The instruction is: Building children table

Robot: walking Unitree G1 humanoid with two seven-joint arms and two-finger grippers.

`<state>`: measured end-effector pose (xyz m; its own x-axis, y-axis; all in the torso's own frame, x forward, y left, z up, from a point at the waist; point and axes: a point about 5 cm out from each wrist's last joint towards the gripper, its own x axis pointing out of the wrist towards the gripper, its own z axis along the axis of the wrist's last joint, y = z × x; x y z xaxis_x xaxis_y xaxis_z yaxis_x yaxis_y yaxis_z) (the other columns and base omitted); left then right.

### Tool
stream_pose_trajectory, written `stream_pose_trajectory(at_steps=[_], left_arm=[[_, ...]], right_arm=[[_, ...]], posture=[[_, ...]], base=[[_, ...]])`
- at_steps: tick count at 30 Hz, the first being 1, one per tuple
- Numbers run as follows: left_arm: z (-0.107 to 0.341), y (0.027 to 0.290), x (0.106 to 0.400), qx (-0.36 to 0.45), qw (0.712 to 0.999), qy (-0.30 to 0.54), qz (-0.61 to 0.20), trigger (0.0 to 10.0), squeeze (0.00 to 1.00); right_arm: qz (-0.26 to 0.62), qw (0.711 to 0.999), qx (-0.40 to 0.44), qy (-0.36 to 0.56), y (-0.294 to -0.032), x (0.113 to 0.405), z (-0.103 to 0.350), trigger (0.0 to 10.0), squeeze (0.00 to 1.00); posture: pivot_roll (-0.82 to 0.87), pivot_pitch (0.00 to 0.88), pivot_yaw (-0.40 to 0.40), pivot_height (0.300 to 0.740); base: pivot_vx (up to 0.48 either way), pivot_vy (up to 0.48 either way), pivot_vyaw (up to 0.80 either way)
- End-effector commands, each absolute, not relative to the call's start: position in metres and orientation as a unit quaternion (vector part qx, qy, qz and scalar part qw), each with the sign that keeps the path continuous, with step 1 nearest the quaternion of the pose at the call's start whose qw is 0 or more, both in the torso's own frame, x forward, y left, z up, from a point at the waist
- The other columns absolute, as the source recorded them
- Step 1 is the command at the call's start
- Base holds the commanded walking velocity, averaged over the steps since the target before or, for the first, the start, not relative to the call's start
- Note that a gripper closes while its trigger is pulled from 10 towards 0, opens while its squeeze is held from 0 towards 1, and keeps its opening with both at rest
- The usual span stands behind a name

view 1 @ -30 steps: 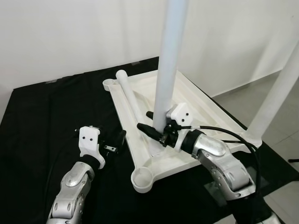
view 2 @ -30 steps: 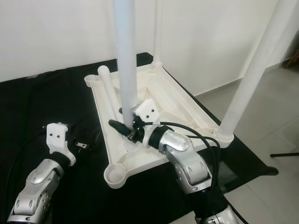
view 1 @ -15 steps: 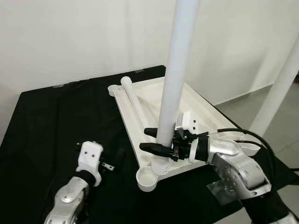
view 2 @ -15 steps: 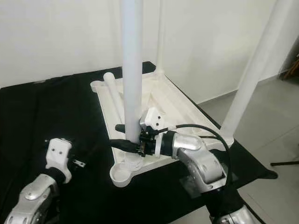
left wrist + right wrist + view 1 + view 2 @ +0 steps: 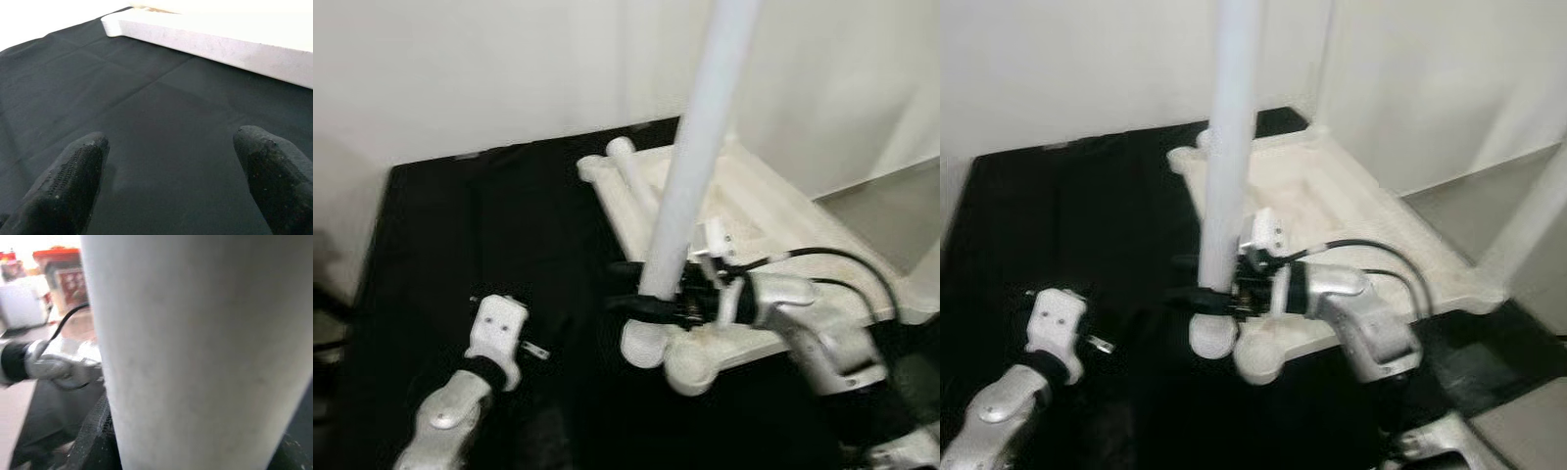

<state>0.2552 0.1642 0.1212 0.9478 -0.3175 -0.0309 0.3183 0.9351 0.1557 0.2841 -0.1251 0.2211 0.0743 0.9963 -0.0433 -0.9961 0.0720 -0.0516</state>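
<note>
Leg-fitting step: right gripper point(image 5: 641, 305) clamped on upright table leg point(image 5: 690, 186) beside tabletop point(image 5: 773, 211) corner socket point(image 5: 690, 364); left gripper point(image 5: 171, 161) spread, idle; next, seat leg in socket

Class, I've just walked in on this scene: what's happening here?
A humanoid robot is assembling a small white table. The tabletop lies upside down on a black cloth. The right gripper clamps a white leg, upright and slightly tilted, near the corner socket. The left gripper is open, holding nothing, over the cloth.
</note>
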Motion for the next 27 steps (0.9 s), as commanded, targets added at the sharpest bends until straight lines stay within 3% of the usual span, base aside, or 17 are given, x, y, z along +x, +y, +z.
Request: stream_pose_trajectory(at_steps=[1,6,14,19,27], left_arm=[[0.119,0.166,0.253,0.077,0.983,0.013,-0.164,10.0,0.00],[0.123,0.165,0.250,0.077,0.983,0.008,-0.164,10.0,0.00],[0.126,0.163,0.244,0.074,0.980,0.004,-0.185,10.0,0.00],[0.126,0.161,0.240,0.079,0.976,0.009,-0.200,10.0,0.00],[0.127,0.163,0.240,0.077,0.979,0.011,-0.189,10.0,0.00]], right_arm=[[0.708,0.705,-0.035,-0.009,-0.123,0.278,0.228,10.0,0.00],[0.747,0.659,-0.065,0.046,-0.132,0.269,0.220,10.0,0.00],[0.744,0.659,-0.091,0.063,-0.142,0.277,0.222,10.0,0.00],[0.745,0.658,-0.090,0.058,-0.150,0.281,0.235,10.0,0.00],[0.778,0.625,-0.060,0.008,-0.147,0.277,0.271,10.0,0.00]], posture=[[-0.03,0.155,0.029,0.740],[-0.03,0.183,0.029,0.740],[-0.02,0.214,0.035,0.740],[-0.03,0.226,0.041,0.740],[-0.03,0.246,0.047,0.740]], base=[[0.000,0.000,0.00],[0.000,0.000,0.00],[0.000,0.000,0.00],[0.000,-0.465,0.00],[0.000,0.000,0.00]])
